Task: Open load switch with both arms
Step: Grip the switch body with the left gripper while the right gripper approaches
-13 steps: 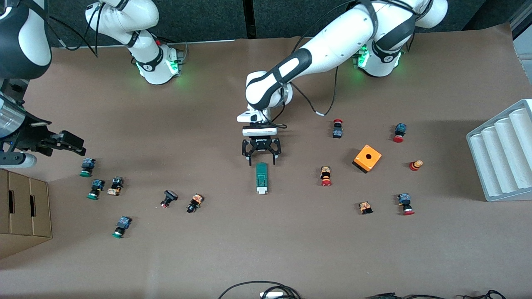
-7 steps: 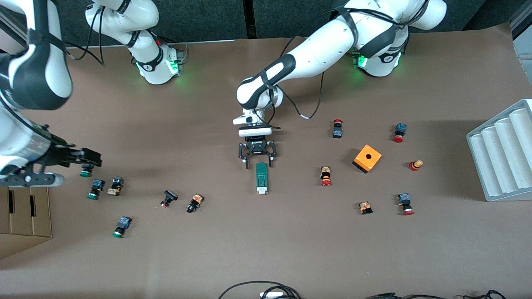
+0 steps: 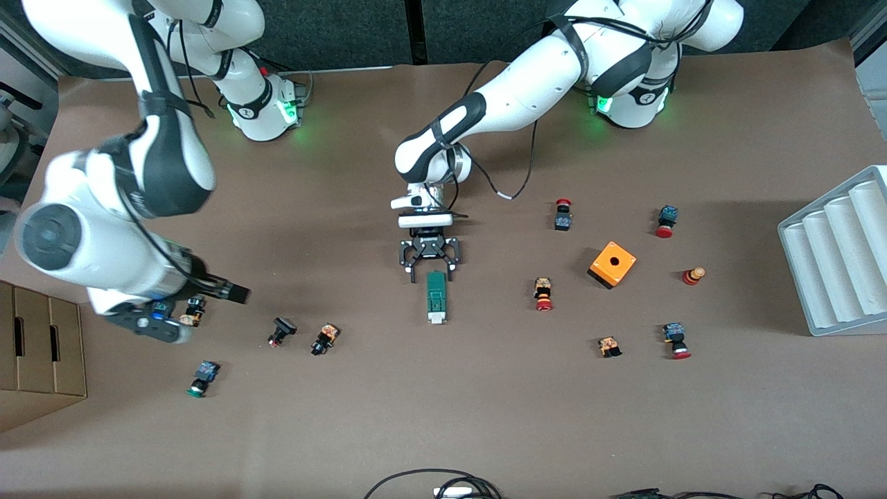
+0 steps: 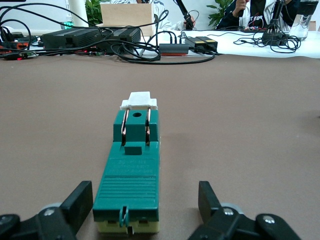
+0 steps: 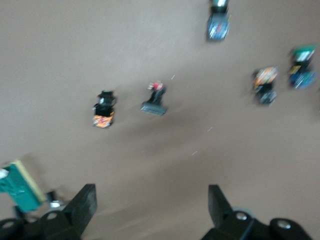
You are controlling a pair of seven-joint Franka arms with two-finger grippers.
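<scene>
The load switch (image 3: 435,296) is a flat dark-green bar with a white block at the end nearer the front camera, lying mid-table. My left gripper (image 3: 432,275) is low at its other end, open, with one finger on each side of the bar. In the left wrist view the load switch (image 4: 131,175) lies between the left gripper's (image 4: 145,200) fingers (image 4: 82,200); one is close to its side and the other stands clearly apart. My right gripper (image 3: 234,294) hangs open and empty over the push-buttons toward the right arm's end. In the right wrist view this right gripper (image 5: 152,200) is over bare table, with the load switch (image 5: 20,187) at the picture's edge.
Several small push-buttons (image 3: 324,339) lie scattered at both ends of the table. An orange cube with a hole (image 3: 612,264) sits toward the left arm's end, with a white ribbed rack (image 3: 838,253) at that edge. A cardboard box (image 3: 38,346) stands at the right arm's end.
The right arm has swung in from the table's end toward the middle, over the push-buttons. The left gripper's fingers have narrowed around the load switch's end.
</scene>
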